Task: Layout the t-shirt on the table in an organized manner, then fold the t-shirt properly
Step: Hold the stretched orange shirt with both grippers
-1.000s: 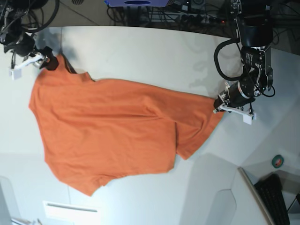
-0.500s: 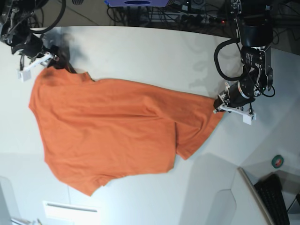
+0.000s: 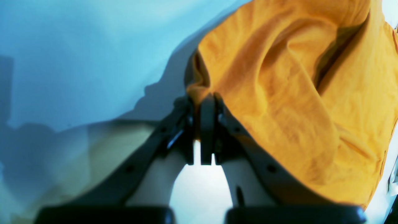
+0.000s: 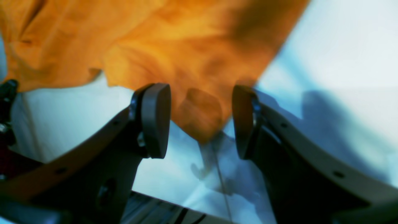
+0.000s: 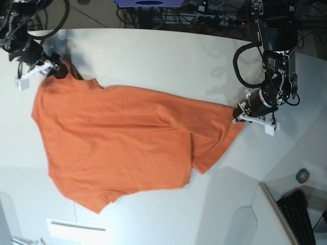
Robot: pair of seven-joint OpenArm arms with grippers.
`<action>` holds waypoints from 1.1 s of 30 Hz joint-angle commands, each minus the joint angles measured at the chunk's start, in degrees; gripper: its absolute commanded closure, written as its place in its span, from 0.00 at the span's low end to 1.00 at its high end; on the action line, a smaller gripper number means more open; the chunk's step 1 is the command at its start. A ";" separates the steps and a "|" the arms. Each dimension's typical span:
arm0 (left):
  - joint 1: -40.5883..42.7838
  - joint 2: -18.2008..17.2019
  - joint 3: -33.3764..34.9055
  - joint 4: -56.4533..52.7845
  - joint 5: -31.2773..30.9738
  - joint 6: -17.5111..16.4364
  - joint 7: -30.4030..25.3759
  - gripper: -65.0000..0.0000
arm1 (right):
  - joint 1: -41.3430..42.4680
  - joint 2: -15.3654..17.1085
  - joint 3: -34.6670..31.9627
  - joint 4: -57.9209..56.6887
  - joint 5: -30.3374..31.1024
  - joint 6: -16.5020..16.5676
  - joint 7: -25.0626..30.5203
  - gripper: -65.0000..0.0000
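Observation:
The orange t-shirt [image 5: 122, 138] lies spread and slanted on the white table [image 5: 168, 56], with one side folded over near its right end. My left gripper [image 5: 239, 114], at the right of the base view, is shut on the shirt's right corner. In the left wrist view its fingertips [image 3: 203, 105] pinch a bunched edge of the t-shirt [image 3: 295, 93]. My right gripper [image 5: 55, 70] hovers at the shirt's upper left corner. It is open in the right wrist view, where its pads [image 4: 155, 121] stand apart around a loose tip of the t-shirt [image 4: 171, 40].
A green tape roll [image 5: 303, 176] and a black keyboard [image 5: 301, 214] sit off the table's lower right. Cables and equipment [image 5: 168, 13] run along the far curved edge. A thin dark seam [image 4: 222, 183] crosses the tabletop under my right gripper.
My right gripper has shifted a little around the shirt's upper left corner. The shirt and my left gripper have stayed in place.

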 commanded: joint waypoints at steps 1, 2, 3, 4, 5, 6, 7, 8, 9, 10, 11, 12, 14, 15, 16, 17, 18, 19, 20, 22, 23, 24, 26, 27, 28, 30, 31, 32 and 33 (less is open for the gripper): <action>-0.87 -0.72 -0.22 1.04 -0.57 -0.43 -0.68 1.00 | 0.81 0.89 0.13 -0.75 0.37 0.48 0.10 0.56; -0.87 -0.72 -0.22 1.04 -0.57 -0.43 -0.68 1.00 | 1.16 0.89 0.13 -2.25 0.37 0.48 0.01 0.56; -0.87 -0.72 -0.22 1.04 -0.57 -0.43 -0.68 1.00 | 1.16 0.89 0.13 -2.86 0.37 0.48 0.18 0.56; -0.87 -0.72 -0.22 1.04 -0.57 -0.43 -0.68 1.00 | 0.90 0.89 0.30 -3.04 0.37 0.48 0.18 0.56; -0.79 -0.72 -0.22 1.04 -0.57 -0.43 -0.68 1.00 | 0.55 0.80 0.57 -2.34 0.37 0.48 0.27 0.56; -0.79 -0.72 -0.22 1.04 -0.57 -0.43 -0.68 1.00 | -0.33 0.80 0.66 -1.37 0.37 0.48 0.36 0.56; -0.79 -0.72 -0.31 1.04 -0.57 -0.43 -0.68 1.00 | -1.21 0.80 0.66 -0.31 0.37 0.48 0.36 0.56; -0.79 -0.81 -0.31 0.95 -0.57 -0.43 -0.68 1.00 | -2.09 0.63 0.66 1.36 0.37 0.48 0.36 0.56; -0.79 -0.81 -0.31 0.95 -0.57 -0.43 -0.68 1.00 | -2.79 0.54 0.66 2.94 0.37 0.48 0.36 0.56; -0.79 -0.81 -0.31 0.95 -0.57 -0.43 -0.68 1.00 | -3.50 0.45 0.66 4.17 0.37 0.22 0.45 0.56; -0.79 -0.81 -0.31 0.95 -0.57 -0.43 -0.68 1.00 | -4.20 0.45 0.74 5.31 0.37 0.22 0.45 0.56; -0.79 -0.81 -0.31 1.04 -0.57 -0.43 -0.68 1.00 | -4.64 0.45 0.74 6.10 0.37 0.13 0.45 0.56; -0.79 -0.81 -0.31 1.04 -0.57 -0.43 -0.68 1.00 | -4.90 0.36 1.36 5.84 0.37 0.04 0.45 0.56; -0.79 -0.81 -0.31 1.04 -0.57 -0.43 -0.68 1.00 | -4.73 0.36 2.41 5.58 0.37 0.04 0.45 0.56; -0.79 -0.81 -0.31 1.04 -0.57 -0.43 -0.68 1.00 | -4.64 0.19 2.85 4.43 0.37 0.04 0.45 0.56; -0.79 -0.81 -0.31 1.04 -0.57 -0.43 -0.68 1.00 | -4.29 0.01 3.29 3.03 0.37 0.04 0.45 0.56; -0.87 -0.81 -0.31 1.04 -0.57 -0.43 -0.68 1.00 | -3.50 0.01 3.47 1.62 0.37 0.04 0.45 0.56; -0.87 -0.81 -0.31 1.04 -0.57 -0.43 -0.68 1.00 | -2.79 0.19 3.47 0.04 0.37 0.04 0.45 0.56; -0.96 -0.81 -0.31 1.04 -0.57 -0.43 -0.68 1.00 | -2.26 0.54 3.47 -1.54 0.37 0.04 0.36 0.56; -0.96 -0.81 -0.31 1.04 -0.57 -0.43 -0.68 1.00 | -1.47 0.45 3.38 -3.39 0.37 0.04 0.36 0.56; -0.96 -0.81 -0.31 1.04 -0.57 -0.43 -0.68 1.00 | -1.12 0.36 3.29 -3.83 0.37 0.04 0.36 0.56; -0.96 -0.81 -0.31 1.04 -0.57 -0.43 -0.68 1.00 | -0.95 0.28 3.21 -4.01 0.37 0.04 0.36 0.56; -0.96 -0.81 -0.31 1.04 -0.57 -0.43 -0.68 1.00 | -0.24 0.19 3.03 -4.09 0.37 0.04 0.27 0.56; -0.96 -0.81 -0.31 1.04 -0.57 -0.43 -0.68 1.00 | -0.07 0.19 3.03 -4.09 0.37 0.04 0.01 0.56; -0.96 -0.81 -0.31 1.04 -0.57 -0.43 -0.68 1.00 | -0.07 0.10 3.03 -4.09 0.37 0.04 0.01 0.56; -0.96 -0.81 -0.31 1.04 -0.57 -0.43 -0.68 1.00 | -0.07 0.10 3.03 -4.09 0.37 0.04 -0.08 0.56; -0.96 -0.81 -0.31 1.04 -0.57 -0.43 -0.68 1.00 | -0.07 0.10 2.94 -4.09 0.37 0.04 -0.08 0.56; -0.96 -0.81 -0.31 1.04 -0.57 -0.43 -0.68 1.00 | -0.07 0.10 2.94 -4.09 0.37 0.13 -0.08 0.56; -1.05 -0.81 -0.31 1.04 -0.57 -0.43 -0.68 1.00 | -0.15 0.01 2.94 -4.09 0.28 0.13 -0.08 0.56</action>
